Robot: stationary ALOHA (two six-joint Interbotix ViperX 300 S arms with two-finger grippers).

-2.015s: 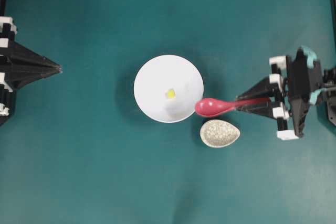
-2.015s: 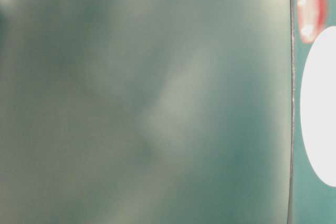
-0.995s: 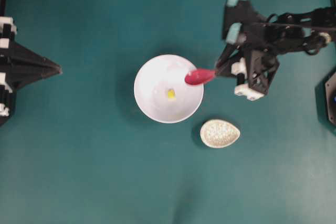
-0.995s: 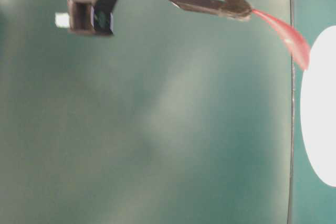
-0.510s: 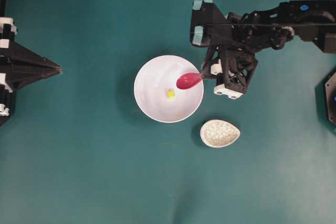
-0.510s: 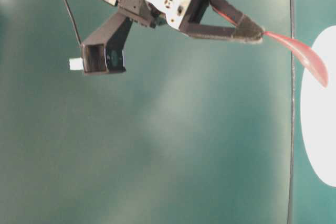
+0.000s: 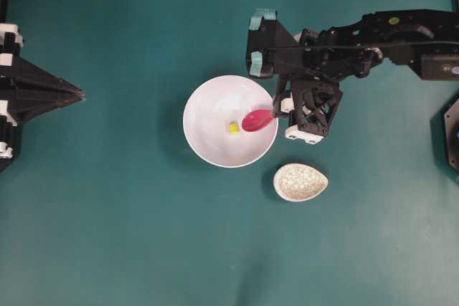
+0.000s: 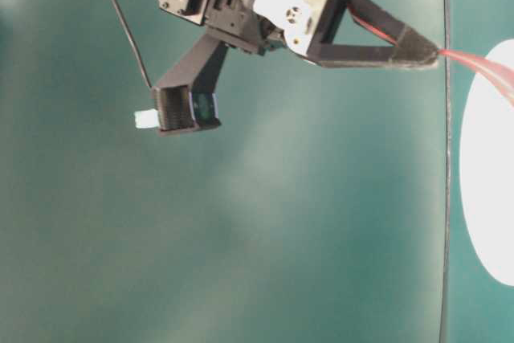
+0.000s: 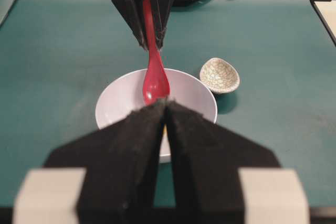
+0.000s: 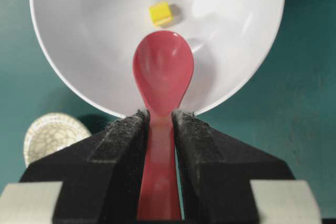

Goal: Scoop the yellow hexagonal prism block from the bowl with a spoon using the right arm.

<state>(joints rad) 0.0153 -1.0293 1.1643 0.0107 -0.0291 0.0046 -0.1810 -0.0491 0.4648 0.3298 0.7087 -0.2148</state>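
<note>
The right gripper (image 10: 160,124) clamps the spoon (image 7: 257,120) inside the bowl (image 7: 208,145), the yellow block (image 7: 234,128) at its 9 o'clock. A speckled rest (image 7: 300,182) sits at the bowl's 4 o'clock. The left gripper (image 9: 166,109), jaws together, hides the block from its wrist camera.

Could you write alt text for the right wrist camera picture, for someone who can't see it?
Two black padded jaws grip the handle of a glossy pink-red spoon, its tip inside a large white bowl just short of a tiny yellow block. A speckled beige dish sits lower left on the teal table.
</note>
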